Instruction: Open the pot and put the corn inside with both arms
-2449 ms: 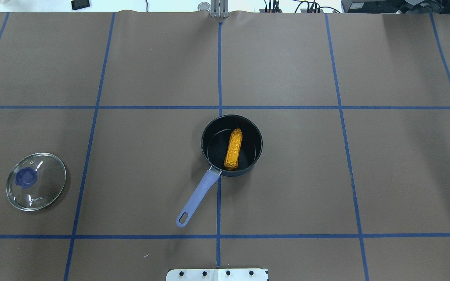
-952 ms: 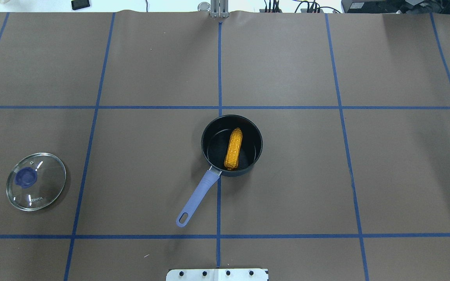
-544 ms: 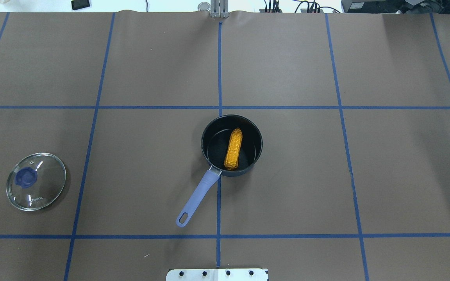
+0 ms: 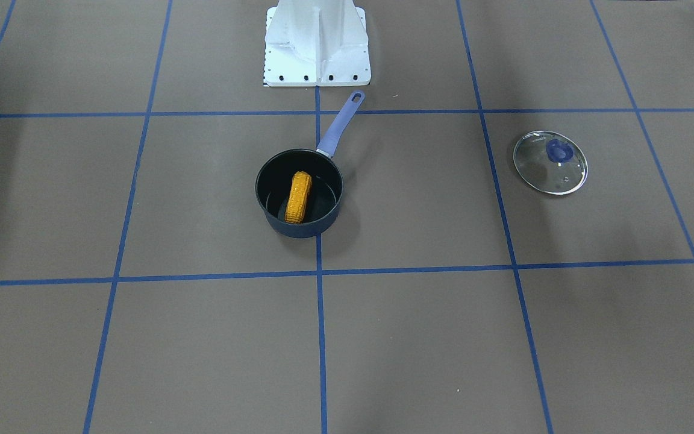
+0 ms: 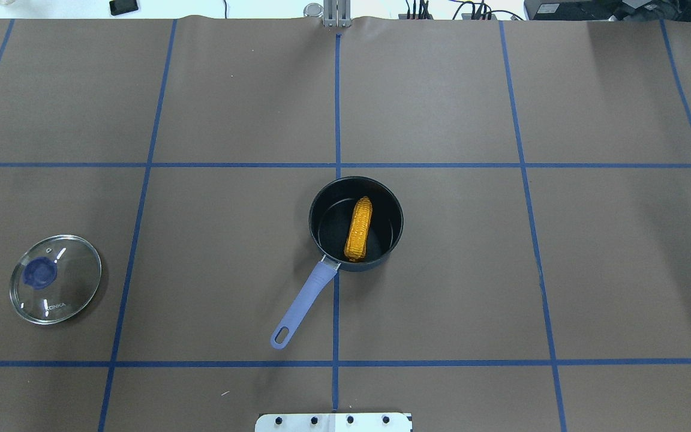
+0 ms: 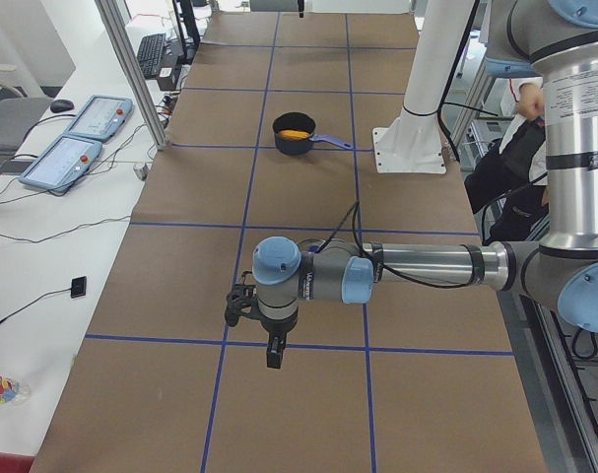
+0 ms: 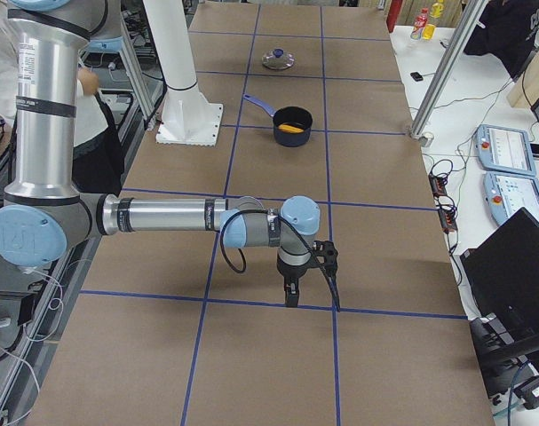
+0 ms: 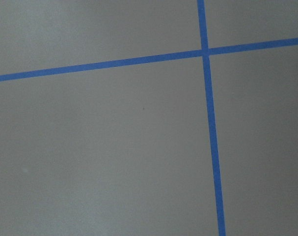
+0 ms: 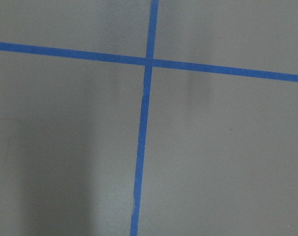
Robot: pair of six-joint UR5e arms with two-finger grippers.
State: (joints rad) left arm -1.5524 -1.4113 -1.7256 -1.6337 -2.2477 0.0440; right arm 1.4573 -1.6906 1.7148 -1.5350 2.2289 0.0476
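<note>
The dark pot (image 5: 312,223) with a lilac handle (image 5: 303,303) stands open at the table's middle. The orange-yellow corn (image 5: 359,229) lies inside it, tapered end away from the robot; it also shows in the front view (image 4: 298,196). The glass lid (image 5: 55,279) with a blue knob lies flat on the table far to the pot's left. Neither gripper shows in the overhead or front views. The left gripper (image 6: 274,347) hangs over the table's left end and the right gripper (image 7: 291,291) over the right end; I cannot tell if they are open or shut.
Brown table cover with a blue tape grid. The white robot base plate (image 5: 333,422) sits at the near edge, the white pedestal (image 4: 317,42) behind the pot handle. Both wrist views show only bare cover and tape lines. Control pendants (image 6: 77,133) lie beyond the far edge.
</note>
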